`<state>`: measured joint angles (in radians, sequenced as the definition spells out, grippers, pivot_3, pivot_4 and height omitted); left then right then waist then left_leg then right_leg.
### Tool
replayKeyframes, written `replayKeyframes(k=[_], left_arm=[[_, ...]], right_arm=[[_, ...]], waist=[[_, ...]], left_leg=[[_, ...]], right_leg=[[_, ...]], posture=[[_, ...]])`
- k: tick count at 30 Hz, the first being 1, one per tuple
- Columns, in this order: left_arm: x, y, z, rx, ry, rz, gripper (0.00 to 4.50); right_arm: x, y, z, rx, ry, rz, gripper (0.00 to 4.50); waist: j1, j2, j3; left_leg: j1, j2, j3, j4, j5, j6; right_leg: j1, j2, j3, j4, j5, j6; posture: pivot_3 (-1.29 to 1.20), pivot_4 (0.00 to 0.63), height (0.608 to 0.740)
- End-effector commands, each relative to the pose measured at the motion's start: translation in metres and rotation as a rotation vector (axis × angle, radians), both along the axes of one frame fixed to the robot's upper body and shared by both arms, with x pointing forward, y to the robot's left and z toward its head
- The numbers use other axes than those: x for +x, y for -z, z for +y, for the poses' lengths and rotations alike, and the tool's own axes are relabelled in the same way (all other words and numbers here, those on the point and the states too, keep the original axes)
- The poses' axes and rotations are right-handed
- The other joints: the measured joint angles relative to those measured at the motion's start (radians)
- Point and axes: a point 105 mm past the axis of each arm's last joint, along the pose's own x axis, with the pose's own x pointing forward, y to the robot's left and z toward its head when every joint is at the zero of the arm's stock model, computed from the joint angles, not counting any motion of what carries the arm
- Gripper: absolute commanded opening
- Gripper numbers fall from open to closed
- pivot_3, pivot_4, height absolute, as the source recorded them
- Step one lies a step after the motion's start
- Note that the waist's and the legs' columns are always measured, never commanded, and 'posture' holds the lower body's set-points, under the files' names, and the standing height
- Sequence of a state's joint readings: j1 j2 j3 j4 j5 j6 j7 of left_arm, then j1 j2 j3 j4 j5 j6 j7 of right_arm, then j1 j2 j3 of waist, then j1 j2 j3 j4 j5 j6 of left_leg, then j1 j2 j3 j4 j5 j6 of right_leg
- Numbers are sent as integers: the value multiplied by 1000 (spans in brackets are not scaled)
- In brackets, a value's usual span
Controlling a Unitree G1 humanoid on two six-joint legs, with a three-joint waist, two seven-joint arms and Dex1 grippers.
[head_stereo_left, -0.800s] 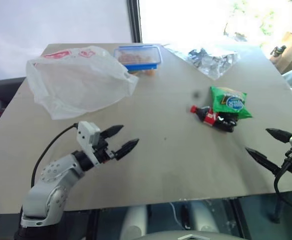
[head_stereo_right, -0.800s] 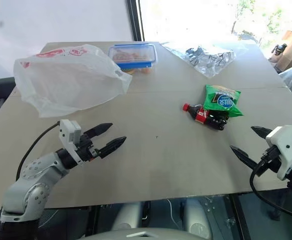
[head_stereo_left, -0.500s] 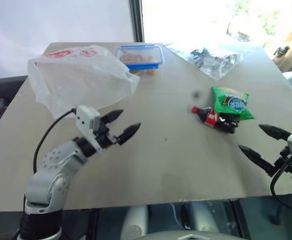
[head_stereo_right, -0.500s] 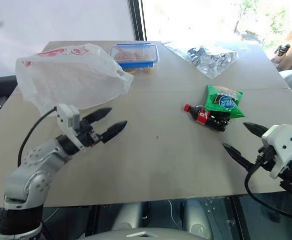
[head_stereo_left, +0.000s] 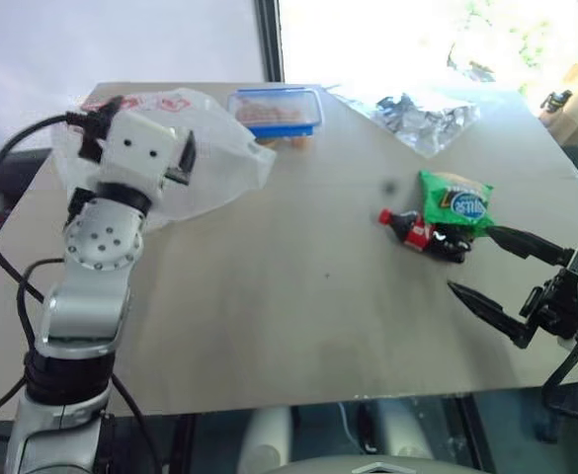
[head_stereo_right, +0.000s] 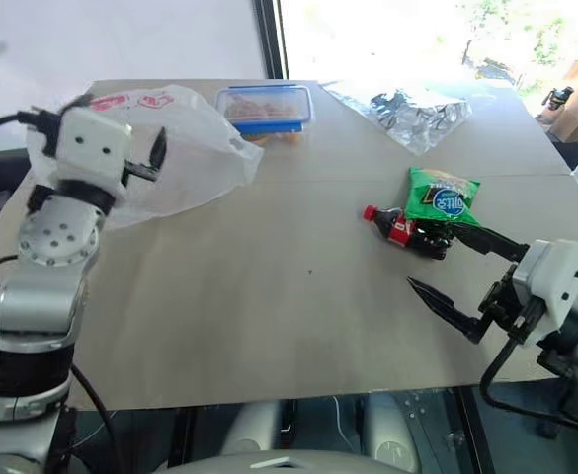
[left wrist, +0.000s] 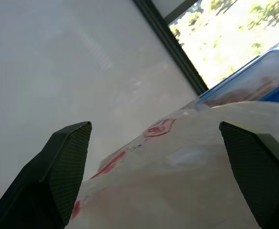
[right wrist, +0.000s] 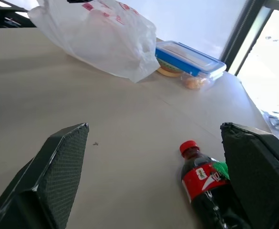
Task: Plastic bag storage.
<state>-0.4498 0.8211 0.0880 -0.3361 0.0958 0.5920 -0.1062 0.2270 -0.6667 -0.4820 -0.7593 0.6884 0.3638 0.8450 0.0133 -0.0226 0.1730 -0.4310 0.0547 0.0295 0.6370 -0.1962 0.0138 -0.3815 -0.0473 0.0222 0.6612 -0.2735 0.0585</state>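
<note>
Storage barely begun: the plastic bag (head_stereo_right: 160, 158) lies loose and unfolded at the far left of the table (head_stereo_right: 298, 326), beside a blue-lidded lunchbox (head_stereo_right: 266, 105) — nothing gathered or put away. The left gripper (left wrist: 158, 181) hovers at the bag, fingers spread wide, gripping nothing. The right gripper (head_stereo_left: 501, 281) hangs open beside the cola bottle (head_stereo_left: 422, 235) and green packet (head_stereo_left: 454, 200), empty.
</note>
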Motion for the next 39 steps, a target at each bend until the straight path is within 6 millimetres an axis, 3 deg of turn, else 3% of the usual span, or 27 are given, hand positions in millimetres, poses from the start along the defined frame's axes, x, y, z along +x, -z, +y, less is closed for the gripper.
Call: replayKeyframes(k=[1, 9, 12, 19, 20, 21, 24, 26, 28, 30, 34, 39], left_arm=[[13, 0, 33, 116, -173, 134, 4500], [62, 14, 53, 207, -225, 252, 4500], [73, 15, 60, 222, -231, 273, 3622], [77, 15, 87, 139, -255, 322, 380], [77, 15, 90, 120, -256, 326, 19], [77, 14, 88, 67, -227, 324, 19], [77, 20, 77, -144, -84, 369, 19], [70, 24, 56, -369, 95, 439, 19], [50, 20, 25, -667, 308, 571, 19], [27, 19, -2, -830, 442, 704, 19], [10, 13, -28, -970, 512, 788, 19], [13, -3, -63, -1010, 585, 783, 19]], right_arm=[[5, -2, 0, -13, 1, -35, 4480], [11, -3, 8, 11, 15, -60, 4480], [8, -3, 12, 20, 14, -62, 4500], [4, 3, 15, 21, 27, -51, 4500], [4, 3, 15, 23, 28, -50, 4500], [4, 4, 15, 25, 28, -47, 4500], [6, 6, 17, 23, 24, -42, 4500], [7, 7, 17, 20, 23, -44, 4500], [10, 9, 17, -8, 35, -52, 4500], [13, 15, 16, -45, 47, -46, 4500], [22, 29, 17, -141, 70, -49, 4500], [51, 55, -3, -242, 212, 75, 4500]], waist=[[1, 0, 0], [4, -2, 1], [0, -2, 1], [-2, -3, 1], [-2, -3, 1], [-2, -3, 1], [-2, -3, 1], [-1, -3, 1], [-2, -3, 2], [-3, -4, 2], [-4, -4, 2], [-3, -4, 2]], left_leg=[[0, 0, 0, 0, 0, 0], [-2, -1, 0, 0, 0, 0], [-2, -1, 0, 0, 0, 0], [-2, 0, 1, 0, 0, 0], [-3, 0, 1, 0, 0, 0], [-2, -1, 1, 0, 0, 0], [-3, 0, 1, 0, 0, 0], [-3, 0, 1, 0, 0, 0], [-3, 0, 0, 0, 0, 0], [-3, 0, 0, 1, 0, 0], [-2, 0, -1, 1, 0, 0], [-1, 0, -5, 6, 1, -1]], right_leg=[[0, 0, 0, 0, 0, 0], [-1, -1, -1, 0, 0, 0], [-1, -1, -1, 0, 0, 0], [-2, -1, -1, 1, 0, 1], [-2, -1, -1, 1, 0, 1], [-2, -1, -1, 1, 0, 1], [-2, -1, -1, 1, 0, 1], [-2, -1, -1, 1, 0, 1], [-2, -1, -1, 1, 0, 1], [-2, -1, -2, 2, 0, 1], [-1, -1, -2, 3, 0, 1], [1, 0, -4, 6, 0, 1]], posture=[[0, 150, 740], [0, 150, 740], [0, 150, 740], [0, 150, 740], [0, 150, 740], [0, 150, 740], [0, 150, 740], [0, 150, 740], [0, 150, 740], [0, 150, 740], [0, 150, 740], [0, 150, 740]])
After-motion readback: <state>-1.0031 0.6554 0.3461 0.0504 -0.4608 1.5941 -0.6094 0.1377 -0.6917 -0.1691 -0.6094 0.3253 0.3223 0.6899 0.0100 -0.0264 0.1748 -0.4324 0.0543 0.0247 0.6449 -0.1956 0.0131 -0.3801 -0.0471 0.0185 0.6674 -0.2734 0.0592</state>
